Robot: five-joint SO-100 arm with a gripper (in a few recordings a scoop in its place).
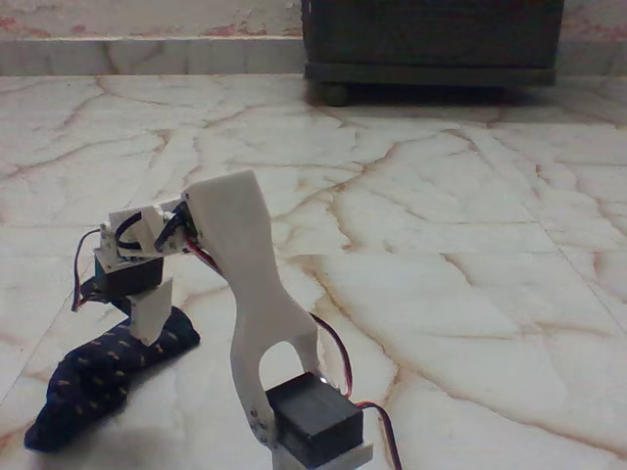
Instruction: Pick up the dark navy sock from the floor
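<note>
The dark navy sock (93,377) is seen lying on the floor (441,245) at the lower left of the frame. The jaws (149,315) are held above its upper end; their opening cannot be told.

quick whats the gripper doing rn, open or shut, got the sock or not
Gripper: above the upper end of the dark navy sock on the floor; one white finger shows against the fabric, but open or shut cannot be told.
</note>
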